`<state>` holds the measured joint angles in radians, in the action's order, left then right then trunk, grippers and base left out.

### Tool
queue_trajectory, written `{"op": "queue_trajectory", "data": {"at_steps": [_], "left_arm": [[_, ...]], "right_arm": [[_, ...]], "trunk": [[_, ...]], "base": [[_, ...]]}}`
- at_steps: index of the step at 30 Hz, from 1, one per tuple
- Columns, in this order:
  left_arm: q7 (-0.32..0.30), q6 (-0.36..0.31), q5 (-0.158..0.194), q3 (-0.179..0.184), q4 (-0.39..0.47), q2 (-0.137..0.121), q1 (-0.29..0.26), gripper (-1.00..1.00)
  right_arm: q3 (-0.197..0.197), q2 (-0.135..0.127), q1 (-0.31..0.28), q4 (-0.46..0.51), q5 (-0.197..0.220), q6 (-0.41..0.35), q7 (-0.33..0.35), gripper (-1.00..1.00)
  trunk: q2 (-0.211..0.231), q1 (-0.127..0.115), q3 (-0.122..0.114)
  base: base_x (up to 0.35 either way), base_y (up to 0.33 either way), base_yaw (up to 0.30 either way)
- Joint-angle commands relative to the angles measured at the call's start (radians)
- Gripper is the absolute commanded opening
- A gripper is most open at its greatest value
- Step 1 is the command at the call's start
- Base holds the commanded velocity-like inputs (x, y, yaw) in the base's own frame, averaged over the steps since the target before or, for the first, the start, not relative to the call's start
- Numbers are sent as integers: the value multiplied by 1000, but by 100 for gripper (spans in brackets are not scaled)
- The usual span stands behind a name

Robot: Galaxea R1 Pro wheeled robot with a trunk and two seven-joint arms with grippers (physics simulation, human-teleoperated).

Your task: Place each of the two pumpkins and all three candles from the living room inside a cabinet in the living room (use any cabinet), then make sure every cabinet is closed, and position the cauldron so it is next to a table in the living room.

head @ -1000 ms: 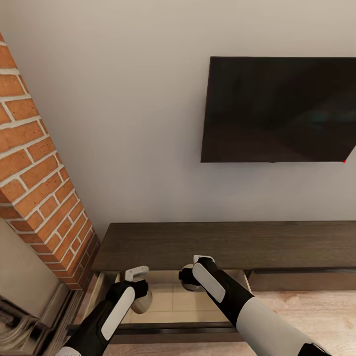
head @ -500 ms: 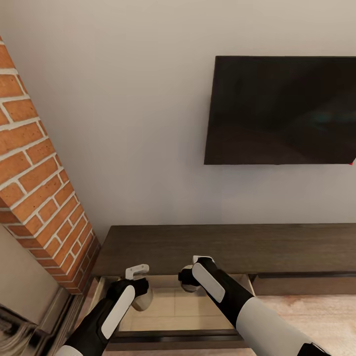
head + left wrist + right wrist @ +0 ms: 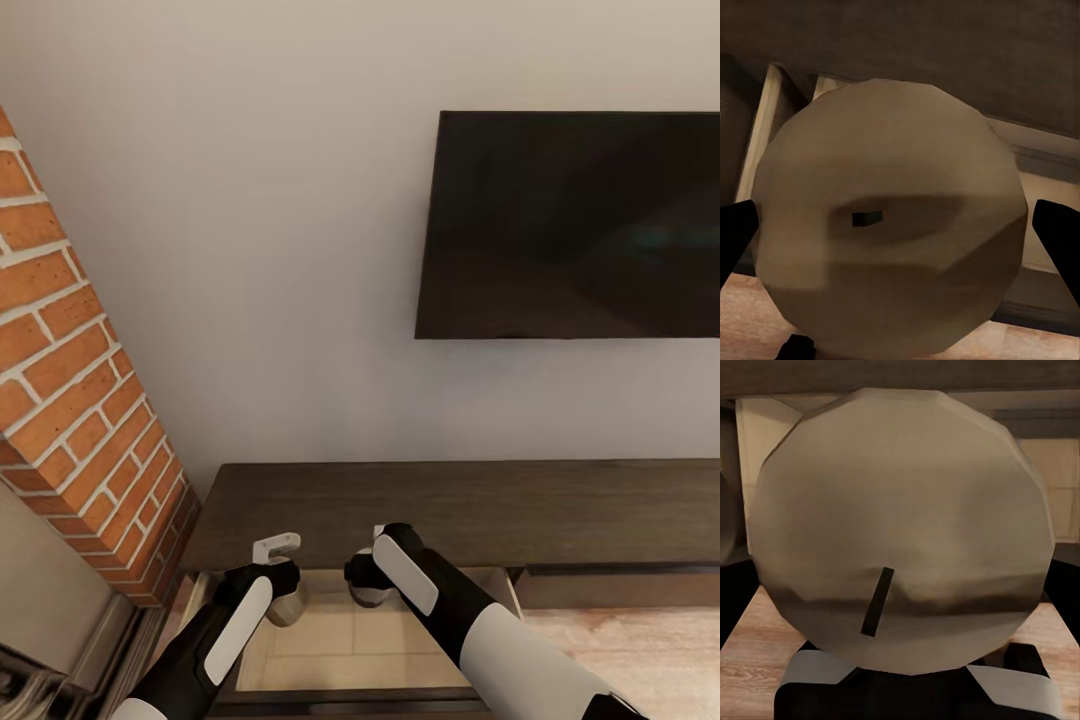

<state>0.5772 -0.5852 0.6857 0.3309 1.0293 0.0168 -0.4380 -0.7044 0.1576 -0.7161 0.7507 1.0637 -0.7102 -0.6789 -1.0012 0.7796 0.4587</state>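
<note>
Left gripper (image 3: 285,590) gripped a candle (image 3: 889,225) | right gripper (image 3: 362,585) gripped another candle (image 3: 900,532) | both over open drawer (image 3: 400,650) of cabinet (image 3: 450,500) | brick column (image 3: 80,400) beside.

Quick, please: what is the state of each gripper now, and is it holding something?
Left gripper: closed on a candle, over the open drawer.
Right gripper: closed on another candle.

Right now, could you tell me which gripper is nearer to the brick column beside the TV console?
Left. The left gripper, holding a candle over the open drawer, hangs near the brick column. The right gripper, with its own candle, hangs farther along.
</note>
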Motion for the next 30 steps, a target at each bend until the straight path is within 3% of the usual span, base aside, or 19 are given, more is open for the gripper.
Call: {"op": "queue_trajectory", "data": {"at_steps": [1,30], "left_arm": [[10,1,10,2,1,-1,-1,-100],[9,5,11,3,1,0,-1,-100]], "right_arm": [[-3,0,-1,0,10,0,-10,-100],[-3,2,-1,-1,26,-7,3,-100]], "trunk": [[-1,0,1],[-197,107,89]], "base": [[4,0,0],[0,0,0]]}}
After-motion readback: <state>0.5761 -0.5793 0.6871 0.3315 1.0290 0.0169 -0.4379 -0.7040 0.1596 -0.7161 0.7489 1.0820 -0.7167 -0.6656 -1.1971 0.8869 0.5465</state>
